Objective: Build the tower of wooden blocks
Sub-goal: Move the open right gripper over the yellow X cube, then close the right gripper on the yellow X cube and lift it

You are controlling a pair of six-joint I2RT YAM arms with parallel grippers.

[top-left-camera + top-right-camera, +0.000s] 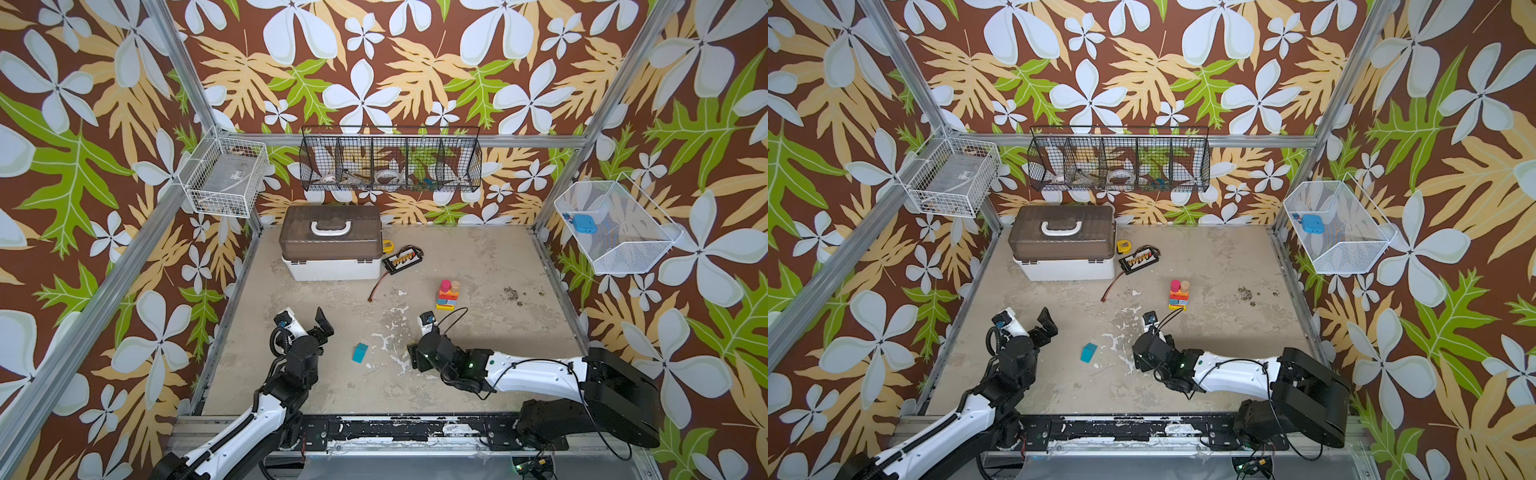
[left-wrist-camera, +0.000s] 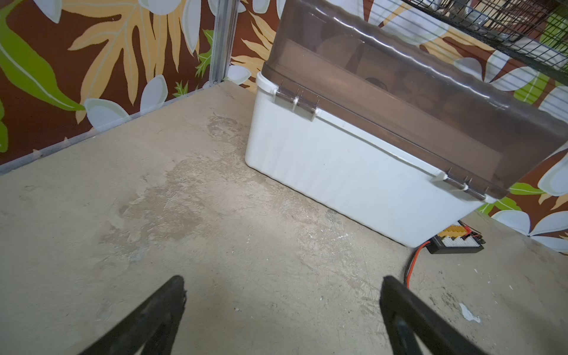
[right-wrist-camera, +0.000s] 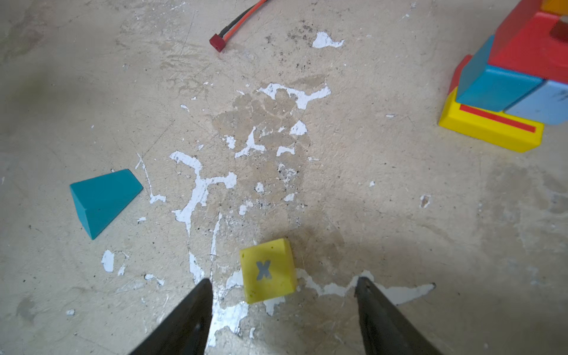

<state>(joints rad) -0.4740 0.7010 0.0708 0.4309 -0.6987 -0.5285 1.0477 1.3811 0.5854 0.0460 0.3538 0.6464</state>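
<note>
1. Scuffed beige bench (image 1: 478, 257), leafy walls
2. tower (image 1: 447, 296) toward the right edge, teal block (image 1: 360, 353) nearer the front edge
3. left end effector (image 2: 282, 279) spread wide, empty
4. right end effector (image 3: 282, 280) spread too, yellow cube (image 3: 268, 271) loose between its tips

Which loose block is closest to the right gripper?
The yellow cube marked with a grey X, sitting just ahead of the right gripper and its open tips. The teal block lies clearly farther off.

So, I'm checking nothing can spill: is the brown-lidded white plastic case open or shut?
Shut. The brown-lidded white plastic case has its lid seated flush on the base, no gap visible.
</note>
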